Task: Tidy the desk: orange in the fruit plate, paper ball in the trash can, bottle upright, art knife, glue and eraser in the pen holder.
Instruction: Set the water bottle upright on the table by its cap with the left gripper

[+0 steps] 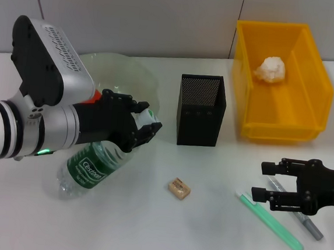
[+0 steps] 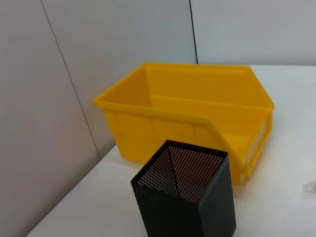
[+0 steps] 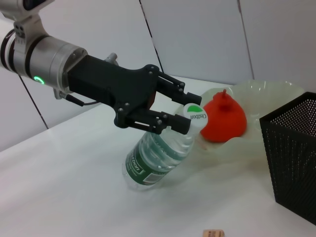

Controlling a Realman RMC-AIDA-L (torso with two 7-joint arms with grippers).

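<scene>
- The left gripper [image 1: 146, 129] has its black fingers [image 3: 173, 121] clenched on the neck of the small clear plastic water bottle with a green label [image 1: 90, 170], just below the white cap [image 3: 196, 115].
- The bottle is tilted: its base rests on the white tabletop [image 1: 146, 228] and its long axis slants up from there toward the cap and the fingers, so raising the cap end over the base looks like the move in hand.
- Just behind the cap stands the pale green glass fruit plate with a wavy rim [image 3: 276, 89], already holding the red-orange round orange [image 3: 224, 118]; little room on that side.
- The black square mesh pen holder [image 1: 200, 110] stands near on the cap's side, with open tabletop in front of the bottle.
- The right gripper [image 1: 265, 180] hovers well apart with released fingers near a green pen-like tool [image 1: 272, 223]; the small tan eraser [image 1: 179, 188] lies between the arms.
- The crumpled white paper ball [image 1: 271, 68] lies inside the yellow rectangular trash can [image 1: 317, 85].
</scene>
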